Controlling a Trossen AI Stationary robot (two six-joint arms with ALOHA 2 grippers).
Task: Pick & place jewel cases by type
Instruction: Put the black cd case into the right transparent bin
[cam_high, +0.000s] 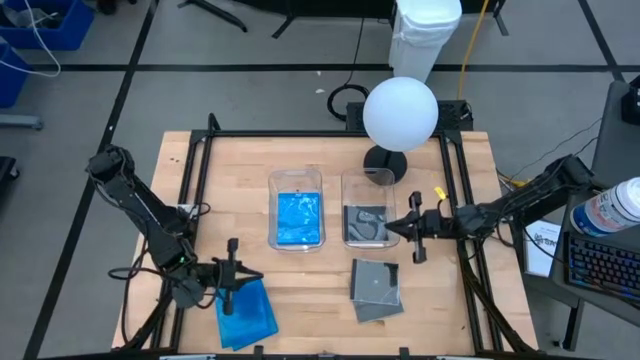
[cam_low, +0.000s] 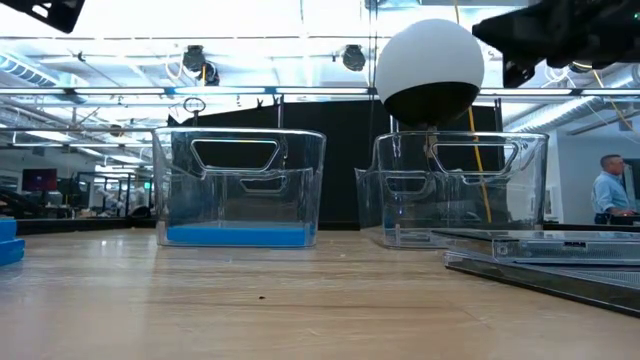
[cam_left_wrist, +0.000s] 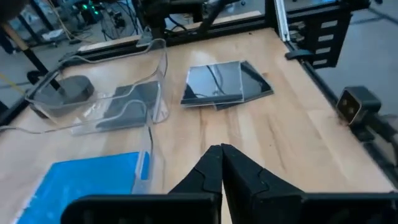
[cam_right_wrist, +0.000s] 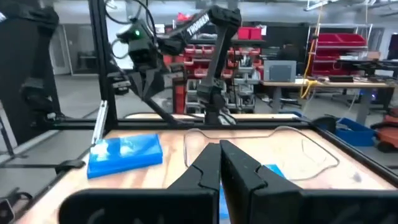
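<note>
- The wooden table (cam_high: 320, 290) holds two clear plastic tubs side by side in the middle.
- The left tub (cam_high: 297, 209) has blue jewel cases (cam_high: 298, 218) lying flat on its floor.
- The right tub (cam_high: 370, 210) has dark grey jewel cases (cam_high: 366, 224) lying in it.
- A small pile of blue jewel cases (cam_high: 247, 314) lies on the table near the front edge, on the left side, outside the tubs.
- A small pile of dark grey jewel cases (cam_high: 376, 289) lies on the table in front of the right tub, a little fanned out.
- The left gripper (cam_high: 233, 284) is above the near-left part of the table, right at the back edge of the loose blue pile. Its fingers (cam_left_wrist: 219, 168) are pressed together and hold nothing.
- The right gripper (cam_high: 403, 228) hangs over the right edge of the right tub, pointing toward the middle of the table. Its fingers (cam_right_wrist: 219, 163) are pressed together too, and they hold nothing.
- A lamp with a round white ball (cam_high: 400, 112) on a black base (cam_high: 385, 162) stands at the back of the table, just behind the right tub.
- In the low view, a person (cam_low: 608, 190) stands far off in the room, on the right side.
</note>
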